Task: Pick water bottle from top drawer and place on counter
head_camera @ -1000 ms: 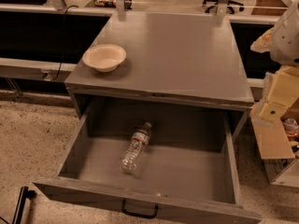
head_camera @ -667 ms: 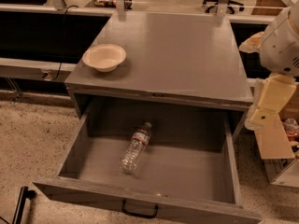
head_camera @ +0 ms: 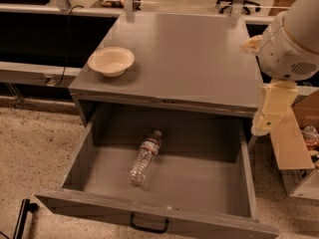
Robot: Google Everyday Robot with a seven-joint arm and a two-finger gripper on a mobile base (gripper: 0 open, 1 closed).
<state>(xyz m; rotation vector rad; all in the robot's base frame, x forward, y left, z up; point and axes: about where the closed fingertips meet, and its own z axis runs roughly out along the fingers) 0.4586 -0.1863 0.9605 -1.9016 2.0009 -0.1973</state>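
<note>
I judge the small clear crinkled plastic water bottle (head_camera: 145,158) light and squashy, best pinched mid-label; the cream end effector (head_camera: 268,114) hangs to its right, grip state I cannot tell.

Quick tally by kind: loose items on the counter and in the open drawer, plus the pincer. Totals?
Bottles: 1, the water bottle, lying on its side in the top drawer
Bowls: 1, the bowl, on the counter
Pincers: 1, the pincer, off the counter's right edge, near the drawer's right wall
Total: 3
</note>
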